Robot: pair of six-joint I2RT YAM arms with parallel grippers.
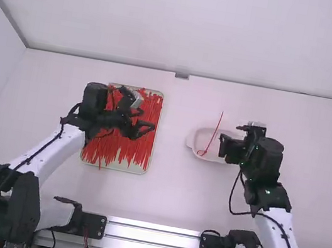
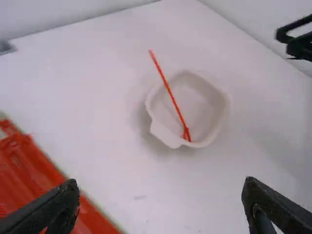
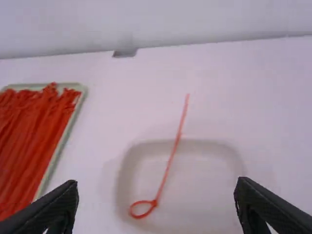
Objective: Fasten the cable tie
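White flat table (image 1: 175, 183) is taking up most of the high view, w/ plain white walls (image 1: 171, 17) standing round it. Small grey tab (image 1: 182, 75) is sitting at the table's far edge, approx. mid. Pale green rectangular tray (image 1: 152, 150) is lying left of centre. Shallow white plastic bowl (image 1: 191, 141) is resting to its right, apart from it. Silver metal rail (image 1: 154, 231) is running along the near edge.

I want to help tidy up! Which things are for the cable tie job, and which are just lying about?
For the job: looped red cable tie, white bowl holding it, spare red ties on the tray, left claw and right claw, both open.
Just lying about: grey tab at the far edge of the table.
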